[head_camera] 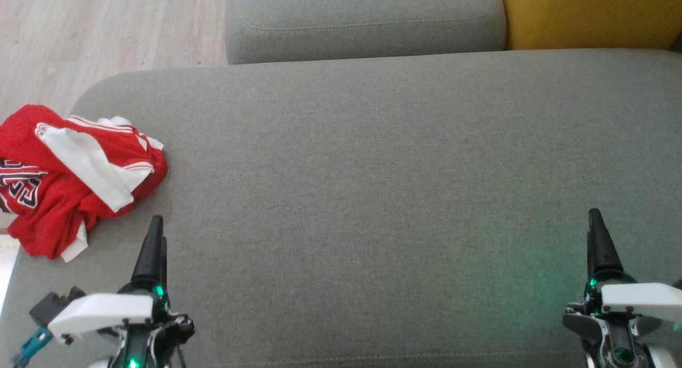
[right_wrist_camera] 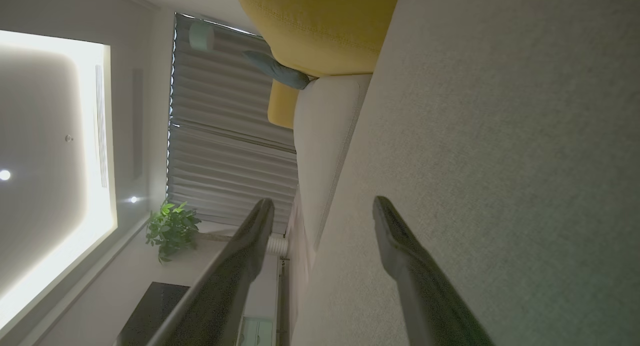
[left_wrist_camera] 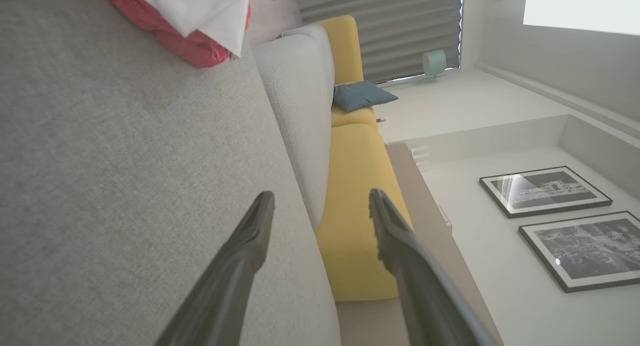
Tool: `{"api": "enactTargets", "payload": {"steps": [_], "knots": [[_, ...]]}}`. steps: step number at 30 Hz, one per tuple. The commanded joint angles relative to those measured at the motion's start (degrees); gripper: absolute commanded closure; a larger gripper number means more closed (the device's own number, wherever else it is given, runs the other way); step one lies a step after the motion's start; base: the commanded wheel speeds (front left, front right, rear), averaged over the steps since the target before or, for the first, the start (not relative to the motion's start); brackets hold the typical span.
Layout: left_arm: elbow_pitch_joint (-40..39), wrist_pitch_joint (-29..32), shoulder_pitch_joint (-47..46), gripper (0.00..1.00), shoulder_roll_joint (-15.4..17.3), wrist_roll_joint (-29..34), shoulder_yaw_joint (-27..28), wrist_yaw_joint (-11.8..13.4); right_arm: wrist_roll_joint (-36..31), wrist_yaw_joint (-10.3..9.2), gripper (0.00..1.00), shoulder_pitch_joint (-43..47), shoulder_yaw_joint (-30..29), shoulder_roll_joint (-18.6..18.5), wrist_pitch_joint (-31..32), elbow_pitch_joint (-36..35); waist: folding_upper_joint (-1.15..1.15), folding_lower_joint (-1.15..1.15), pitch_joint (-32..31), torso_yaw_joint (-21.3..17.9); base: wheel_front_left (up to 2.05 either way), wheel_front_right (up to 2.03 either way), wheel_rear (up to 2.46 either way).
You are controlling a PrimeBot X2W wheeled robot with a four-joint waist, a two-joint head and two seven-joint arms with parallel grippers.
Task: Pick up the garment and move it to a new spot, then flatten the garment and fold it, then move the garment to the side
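A crumpled red and white garment (head_camera: 74, 171) with dark lettering lies at the left end of the grey sofa seat (head_camera: 373, 197), partly over its edge. In the left wrist view the garment (left_wrist_camera: 185, 20) shows at the top. My left gripper (head_camera: 156, 224) hovers low over the seat just right of and nearer than the garment, apart from it; its fingers (left_wrist_camera: 250, 236) stand open with nothing between them. My right gripper (head_camera: 595, 219) is far off at the right of the seat, and its fingers (right_wrist_camera: 395, 236) are open and empty too.
A grey back cushion (head_camera: 362, 22) runs behind the seat, with a yellow cushion (head_camera: 591, 14) to its right. Wooden floor (head_camera: 80, 32) lies beyond the sofa's left end. The seat's middle is bare fabric.
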Motion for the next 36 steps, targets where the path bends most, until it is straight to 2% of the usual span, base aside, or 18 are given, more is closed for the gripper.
{"api": "enactTargets", "payload": {"steps": [1, 16, 36], "knots": [[-2.4, -0.4, -3.6, 0.0, 1.1, 1.4, 0.3, -0.2, -1.4, -0.01, 0.0, -2.8, 0.5, -1.3, -0.4, -2.5, 0.0, 0.0, 0.0, 0.0, 0.0, 0.0, 0.0], [-3.9, -3.0, -3.7, 0.0, 2.1, 14.7, -1.8, -0.2, -16.4, -0.02, 0.0, -2.2, 2.2, -2.2, -1.1, -6.0, 0.0, 0.0, -1.0, 0.0, 0.0, 0.0, 0.0], [-5.8, -6.1, -3.9, 0.0, 2.9, 31.5, -3.7, 0.4, -31.4, -0.02, 0.0, -1.4, 4.7, -2.7, -2.5, -8.4, 0.0, 0.0, -1.6, -0.2, 0.0, 0.0, 0.0]]}}
